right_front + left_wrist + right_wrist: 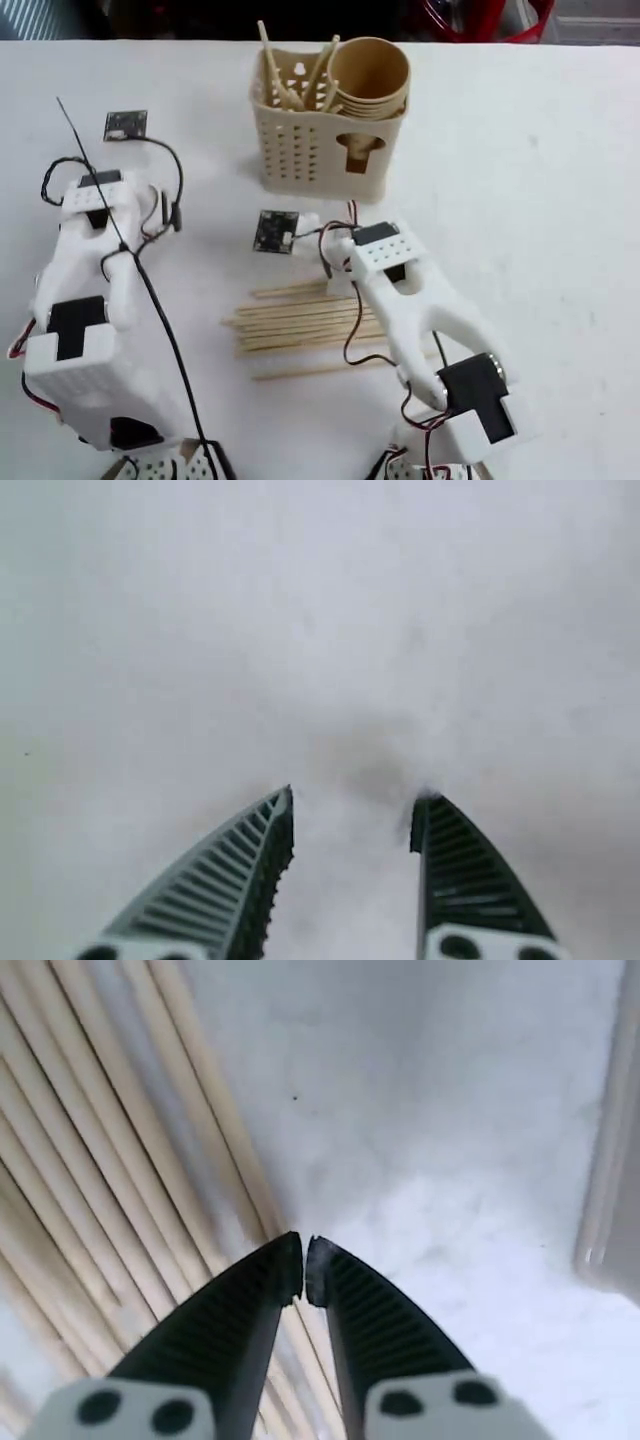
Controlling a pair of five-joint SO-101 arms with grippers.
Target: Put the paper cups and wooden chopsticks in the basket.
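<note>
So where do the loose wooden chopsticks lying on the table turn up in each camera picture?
High view: the loose chopsticks lie in a pile on the table, in front of the basket.
Left wrist view: the open left gripper over the white table.
Right wrist view: the loose chopsticks run diagonally beside and under the shut right gripper.
Shared landmark: the white table.

White, matte table (560,200) across nearly the whole high view, evenly lit, with only soft, faint shadows. Beyond the table's far edge, a narrow dark strip (200,15) of room. Past the table's far right corner, something red and glossy (480,18) with curved bars, beside a pale grey patch (600,22). Past the table's far left corner, a bluish ribbed surface (35,18). Same white tabletop, close and softly shaded, in both wrist views.
</note>
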